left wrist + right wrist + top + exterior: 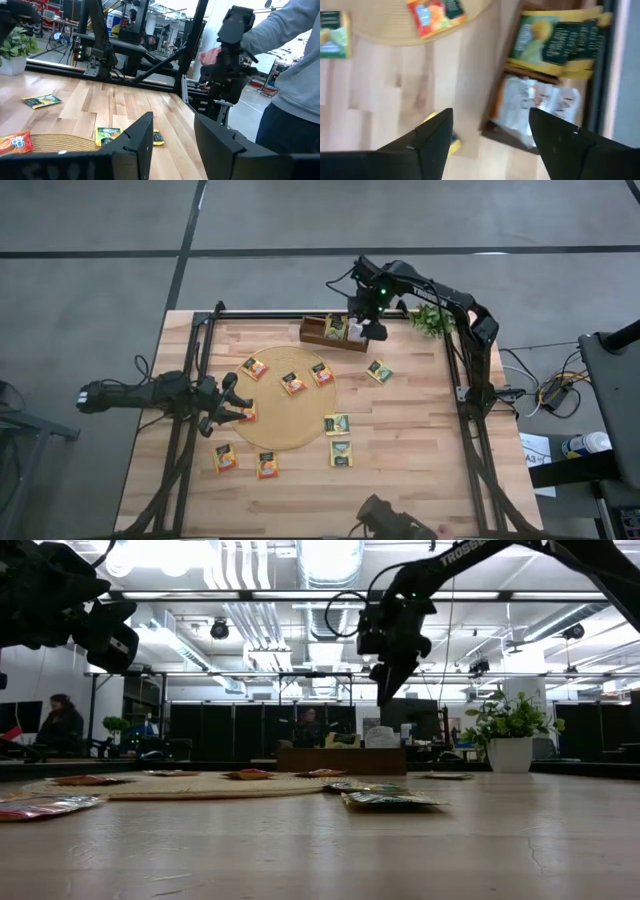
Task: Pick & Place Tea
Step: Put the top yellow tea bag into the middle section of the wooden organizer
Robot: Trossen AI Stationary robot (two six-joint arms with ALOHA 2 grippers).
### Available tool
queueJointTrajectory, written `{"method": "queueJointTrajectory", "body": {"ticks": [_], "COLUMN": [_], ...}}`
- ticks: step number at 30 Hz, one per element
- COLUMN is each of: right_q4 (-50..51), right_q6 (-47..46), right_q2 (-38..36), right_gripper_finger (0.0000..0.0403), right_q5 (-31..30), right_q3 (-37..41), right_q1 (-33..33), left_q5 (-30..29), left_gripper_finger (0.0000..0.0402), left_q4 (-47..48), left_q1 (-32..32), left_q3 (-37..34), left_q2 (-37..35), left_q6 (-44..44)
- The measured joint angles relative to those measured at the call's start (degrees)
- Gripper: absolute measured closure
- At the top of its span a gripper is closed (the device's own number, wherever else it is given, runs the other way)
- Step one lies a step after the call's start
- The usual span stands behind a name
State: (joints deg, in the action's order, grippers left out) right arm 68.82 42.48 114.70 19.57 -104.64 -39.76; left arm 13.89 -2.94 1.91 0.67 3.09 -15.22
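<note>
From above, the wooden table (pixel 400 450) shows bare boards along its near edge and right side. The round tan mat (pixel 285 410) lies left of centre, with tea sachets (pixel 293 383) scattered on it and around it. The right gripper (pixel 372 328) hangs over the right end of the brown tray (pixel 318 336) at the far edge, beside a potted plant (pixel 432 321). The left gripper (pixel 235 408) sits at the mat's left rim near an orange sachet (pixel 248 413).

At table height, the right gripper (pixel 388 675) hangs clear above the tray (pixel 340 759), with open air between them. Sachets lie flat on the mat (pixel 190 785), and one more lies well out in front (pixel 390 800).

Through the left wrist camera, the left fingers (pixel 142 137) stand partly apart with nothing between them; a green-yellow sachet (pixel 107 135) lies beyond, and a person in a grey sleeve (pixel 285 50) stands past the table edge.

Through the right wrist camera, the right fingers (pixel 432 140) are spread wide and empty above the tray (pixel 492 131): one compartment holds white sachets (pixel 540 102), the next green-yellow sachets (pixel 555 45).
</note>
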Motion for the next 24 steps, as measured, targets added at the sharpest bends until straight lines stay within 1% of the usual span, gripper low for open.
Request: {"method": "queueJointTrajectory", "body": {"ticks": [7,14,17,20,24], "right_q4": [1.3,3.4,6.2,7.5,7.4], "right_q6": [1.3,1.2,3.0,4.9,6.3], "right_q2": [-2.6,-4.3,-5.0,-6.3,-9.5], "right_gripper_finger": [0.0160,0.0165,0.0165,0.0165,0.0165], "right_q5": [-0.2,-1.6,-1.7,-1.6,-1.6], "right_q3": [0.7,2.8,4.2,6.5,12.3], "right_q1": [3.8,4.2,4.3,4.3,3.9], "left_q5": [0.0,0.0,0.0,0.0,0.0], "left_gripper_finger": [0.0264,0.0264,0.0264,0.0264,0.0264], "left_q4": [0.0,0.0,0.0,0.0,0.0], "left_q1": [0.0,0.0,0.0,0.0,0.0], "left_q3": [0.0,0.0,0.0,0.0,0.0], "left_q2": [0.0,0.0,0.0,0.0,0.0], "left_q6": [0.0,0.0,0.0,0.0,0.0]}}
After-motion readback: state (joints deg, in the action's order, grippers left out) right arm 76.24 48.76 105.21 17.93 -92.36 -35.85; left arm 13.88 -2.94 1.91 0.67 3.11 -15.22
